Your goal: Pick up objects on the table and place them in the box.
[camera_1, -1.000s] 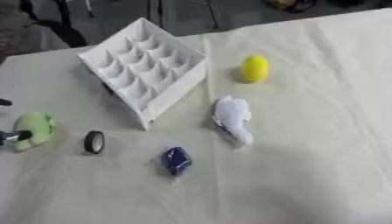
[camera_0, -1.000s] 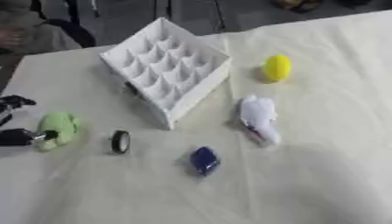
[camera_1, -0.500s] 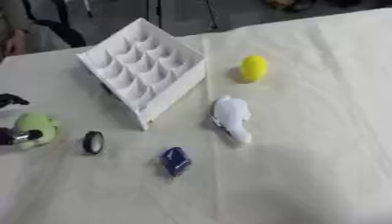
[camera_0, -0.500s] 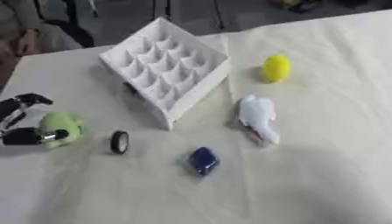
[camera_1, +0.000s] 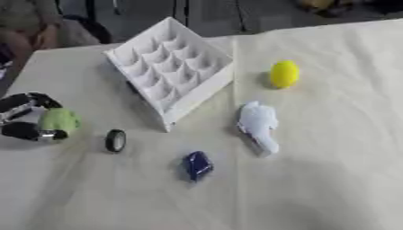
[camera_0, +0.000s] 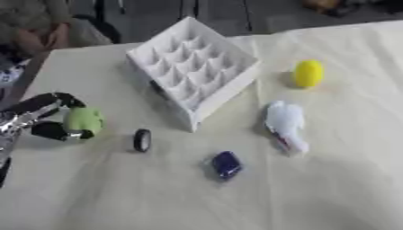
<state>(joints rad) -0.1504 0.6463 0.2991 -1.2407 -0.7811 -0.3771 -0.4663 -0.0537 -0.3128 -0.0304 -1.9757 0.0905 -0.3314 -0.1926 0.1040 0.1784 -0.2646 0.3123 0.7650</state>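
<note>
On the table point(camera_0: 346, 188), the white box point(camera_0: 193, 69) holds nothing visible in its cells; left hand point(camera_0: 39, 119) curls around a green ball point(camera_0: 82, 121).

My left hand point(camera_0: 43, 117) sat at the frame's left edge, fingers and thumb curled around something green; no right hand showed.

The left hand point(camera_0: 43, 117) is black, with rounded fingers point(camera_0: 49, 99) and a glossy thumb. Behind the fingers, toward the wrist, a silver metal joint point(camera_0: 17, 121) catches the light.
</note>
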